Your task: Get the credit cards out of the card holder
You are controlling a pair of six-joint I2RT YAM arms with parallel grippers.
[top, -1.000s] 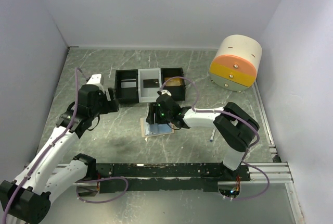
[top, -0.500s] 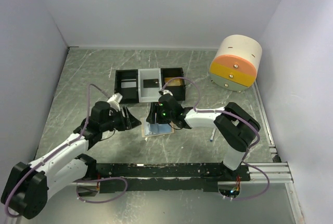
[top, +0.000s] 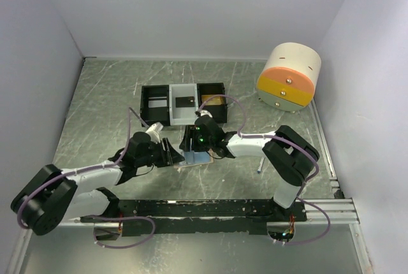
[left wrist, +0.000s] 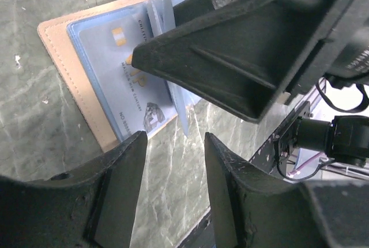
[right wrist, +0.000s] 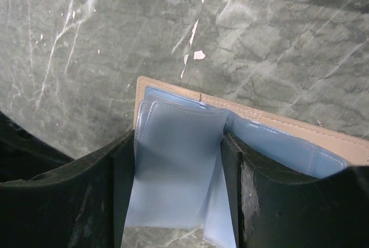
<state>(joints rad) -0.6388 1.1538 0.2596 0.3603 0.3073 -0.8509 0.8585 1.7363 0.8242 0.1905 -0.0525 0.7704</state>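
Observation:
The card holder [top: 191, 158] lies open on the marble table, tan border [left wrist: 63, 63] round a pale blue inside. One credit card [left wrist: 124, 81] with a gold chip shows through a clear sleeve. My right gripper [top: 194, 141] stands over the holder, and in the right wrist view its jaws [right wrist: 176, 144] are shut across the lifted clear sleeves [right wrist: 179, 167]. Just left of the holder, my left gripper [top: 167, 153] is low over the table. Its jaws [left wrist: 174, 138] are open, with only bare table between them.
A black-and-white three-compartment tray [top: 183, 103] stands just behind the holder. A round cream container with orange and yellow drawers [top: 289, 76] sits at the back right. A small metal piece [top: 260, 165] lies right of the right arm. A black rail [top: 210, 209] runs along the front.
My left arm has swung from beside the tray down and right to the holder's left edge, and its jaws have narrowed. The right gripper and the holder have stayed put.

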